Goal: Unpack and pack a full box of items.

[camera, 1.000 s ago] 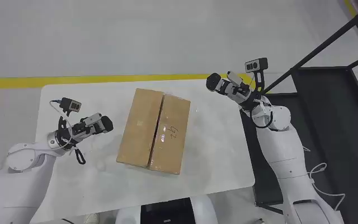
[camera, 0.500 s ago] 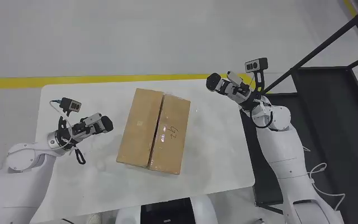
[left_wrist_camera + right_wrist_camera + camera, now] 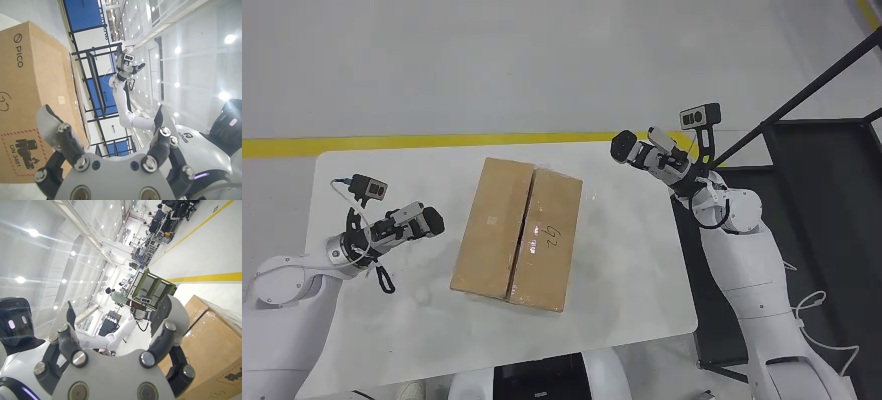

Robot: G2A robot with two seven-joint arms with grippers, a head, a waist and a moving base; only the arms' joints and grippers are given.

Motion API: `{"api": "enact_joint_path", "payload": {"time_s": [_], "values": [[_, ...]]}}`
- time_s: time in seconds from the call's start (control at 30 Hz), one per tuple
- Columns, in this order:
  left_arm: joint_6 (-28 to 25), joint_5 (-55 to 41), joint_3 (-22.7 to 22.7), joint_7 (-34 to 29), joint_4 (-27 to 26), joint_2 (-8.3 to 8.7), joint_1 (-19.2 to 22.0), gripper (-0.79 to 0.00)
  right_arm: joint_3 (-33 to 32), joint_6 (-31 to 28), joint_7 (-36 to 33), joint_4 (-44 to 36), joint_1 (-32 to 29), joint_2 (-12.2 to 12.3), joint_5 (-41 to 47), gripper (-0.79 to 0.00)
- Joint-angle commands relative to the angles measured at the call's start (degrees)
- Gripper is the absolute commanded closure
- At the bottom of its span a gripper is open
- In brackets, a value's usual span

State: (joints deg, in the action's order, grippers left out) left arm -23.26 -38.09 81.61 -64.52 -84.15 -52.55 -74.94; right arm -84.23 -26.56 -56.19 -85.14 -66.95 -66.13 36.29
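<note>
Top view, box (image 3: 517,236): closed, table (image 3: 627,290) middle.
My left gripper (image 3: 103,111): jaws apart.
My right gripper (image 3: 117,303): jaws apart.

Box (image 3: 492,230) matt brown cardboard, glossy tape (image 3: 525,232) along seam; table (image 3: 632,260) smooth white, slightly glossy.

Contents of the sealed box (image 3: 517,235)

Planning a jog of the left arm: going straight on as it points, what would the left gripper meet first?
Most likely the closed brown cardboard box, at its long side facing the left gripper; only bare white table lies between. Depth is uncertain.
</note>
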Motion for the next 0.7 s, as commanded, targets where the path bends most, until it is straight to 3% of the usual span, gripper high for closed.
{"api": "enact_joint_path", "payload": {"time_s": [0.0, 0.3, 0.53, 0.67], "values": [[0.8, 0.3, 0.1, 1.2, 0.0, -0.03, -0.7, -0.785, 1.4, 2.9, 0.3, -0.2, -0.3, 0.0, -2.2, -0.785], [1.0, 5.3, 3.9, -3.3, 1.4, 0.99, -5.5, -0.785, 8.3, 6.8, 1.6, 8.1, 5.3, -0.7, -10.1, -0.785], [-0.1, 9.9, 5.4, -7.5, 3.2, 1.68, -8.1, -0.785, 11.3, 2.9, 5.6, 20.0, 13.7, -1.1, -21.2, -0.785], [2.9, 10.0, 5.8, -13.3, 3.0, 2.20, -9.4, -0.785, 13.6, 1.8, 7.3, 27.2, 18.4, -1.8, -23.6, -0.785]]}}
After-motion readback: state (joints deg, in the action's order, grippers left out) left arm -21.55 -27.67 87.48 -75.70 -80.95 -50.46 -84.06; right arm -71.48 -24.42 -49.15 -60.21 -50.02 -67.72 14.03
